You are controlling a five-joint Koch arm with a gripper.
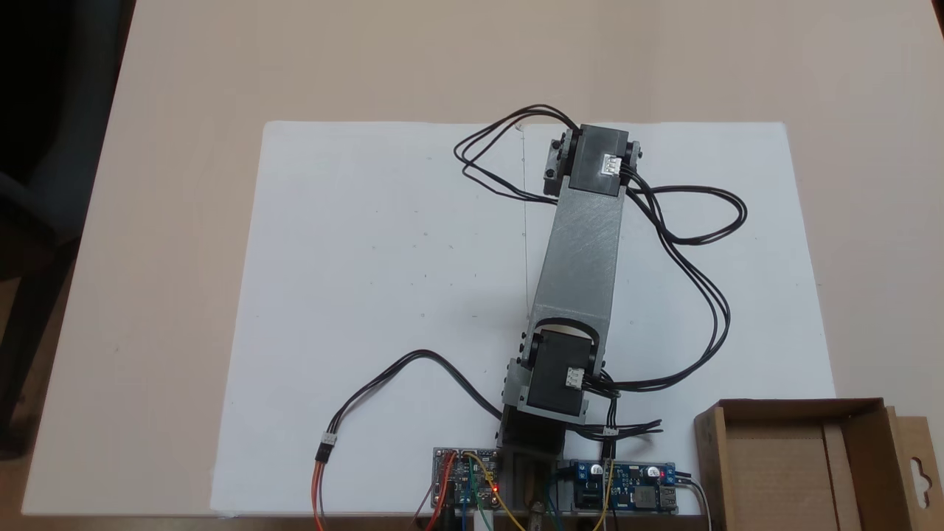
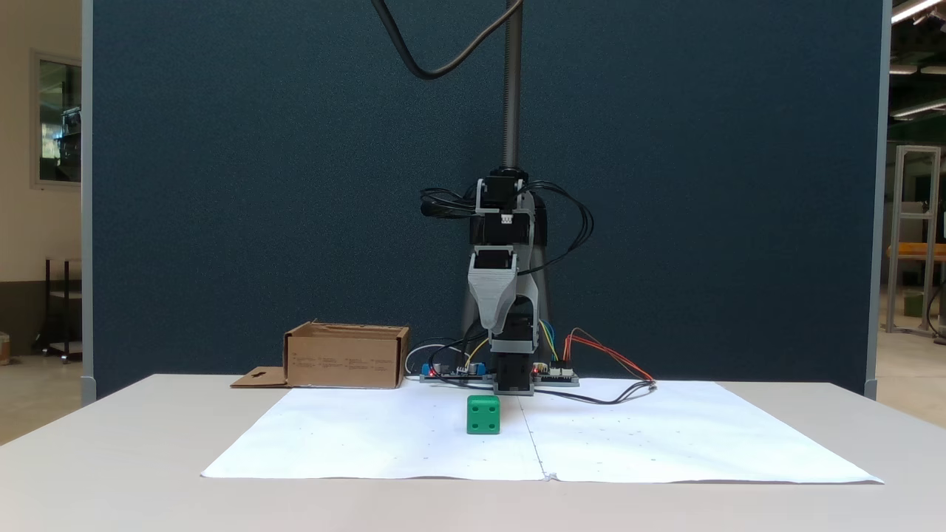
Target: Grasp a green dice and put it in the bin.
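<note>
From my end the arm (image 1: pixel 582 258) is stretched out over the white paper sheet (image 1: pixel 369 295), forearm raised, with the gripper (image 2: pixel 494 318) hanging nose-down in the front-on fixed view. Only one grey wedge-shaped finger shows, so I honestly can't tell if the jaws are spread or pressed together. The green dice (image 2: pixel 483 414) sits on the paper in front of the base, below the gripper, not touching it. The bin (image 2: pixel 346 356) is beside the base, left in that view.
</note>
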